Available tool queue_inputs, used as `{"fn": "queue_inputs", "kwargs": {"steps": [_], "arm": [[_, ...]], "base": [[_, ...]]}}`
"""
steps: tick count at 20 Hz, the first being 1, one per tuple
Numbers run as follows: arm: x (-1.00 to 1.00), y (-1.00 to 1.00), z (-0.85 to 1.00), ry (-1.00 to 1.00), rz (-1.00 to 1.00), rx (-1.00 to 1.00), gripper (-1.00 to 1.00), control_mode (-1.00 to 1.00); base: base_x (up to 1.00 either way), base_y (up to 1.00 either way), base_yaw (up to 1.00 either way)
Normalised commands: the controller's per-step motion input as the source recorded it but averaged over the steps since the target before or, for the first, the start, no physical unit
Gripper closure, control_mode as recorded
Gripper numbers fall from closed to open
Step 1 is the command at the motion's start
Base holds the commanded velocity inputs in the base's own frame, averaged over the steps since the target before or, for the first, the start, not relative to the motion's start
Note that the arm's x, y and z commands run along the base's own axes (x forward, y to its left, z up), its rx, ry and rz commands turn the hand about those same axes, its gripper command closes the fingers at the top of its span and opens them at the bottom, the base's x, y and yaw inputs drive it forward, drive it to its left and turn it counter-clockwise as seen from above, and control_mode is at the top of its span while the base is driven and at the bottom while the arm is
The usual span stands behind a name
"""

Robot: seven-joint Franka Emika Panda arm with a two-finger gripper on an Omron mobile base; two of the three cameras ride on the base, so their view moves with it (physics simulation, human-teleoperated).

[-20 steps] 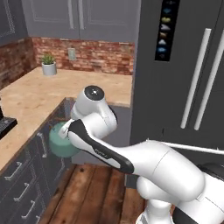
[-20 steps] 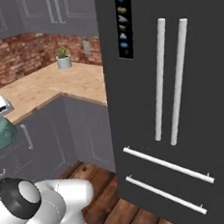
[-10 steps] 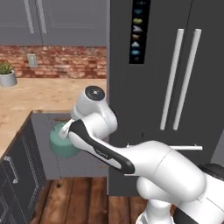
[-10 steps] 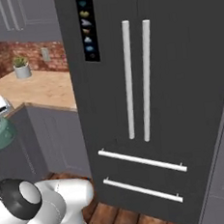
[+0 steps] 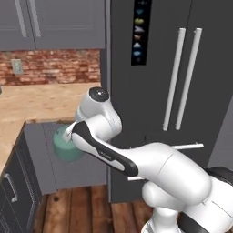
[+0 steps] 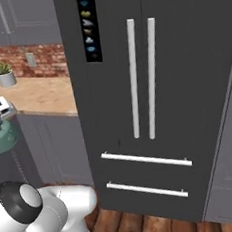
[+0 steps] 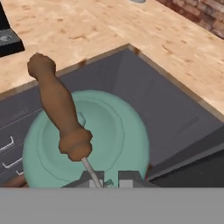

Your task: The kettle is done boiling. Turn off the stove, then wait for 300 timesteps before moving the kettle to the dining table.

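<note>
The arm's wrist hides a small part of the kettle (image 5: 65,146) below it; just beneath the hand (image 7: 107,178), the kettle's near side is cut off.

Refrigerator (image 6: 150,84) close ahead, wood-topped counter (image 5: 41,102) left, open floor (image 5: 86,202) between.

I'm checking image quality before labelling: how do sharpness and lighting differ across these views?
Left base view: soft, slightly blurred, kettle edges fuzzy. Right base view: equally soft, fridge evenly lit, no glare. Hand view: sharpest, wood grain clear, flat light.
</note>
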Motion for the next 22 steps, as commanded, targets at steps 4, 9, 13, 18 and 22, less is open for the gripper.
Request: {"fn": "queue_inputs", "kwargs": {"steps": [4, 9, 13, 18, 22], "arm": [[0.0, 0.0, 0.0, 0.0, 0.0, 0.0, 1.0, 1.0], [0.0, 0.0, 0.0, 0.0, 0.0, 0.0, 1.0, 1.0], [0.0, 0.0, 0.0, 0.0, 0.0, 0.0, 1.0, 1.0], [0.0, 0.0, 0.0, 0.0, 0.0, 0.0, 1.0, 1.0], [0.0, 0.0, 0.0, 0.0, 0.0, 0.0, 1.0, 1.0]], "base": [[-0.72, -0.26, -0.21], [-0.89, -0.27, -0.25], [-0.71, -0.42, -0.38], [-0.49, -0.4, -0.47], [-0.39, -0.39, -0.5]]}}
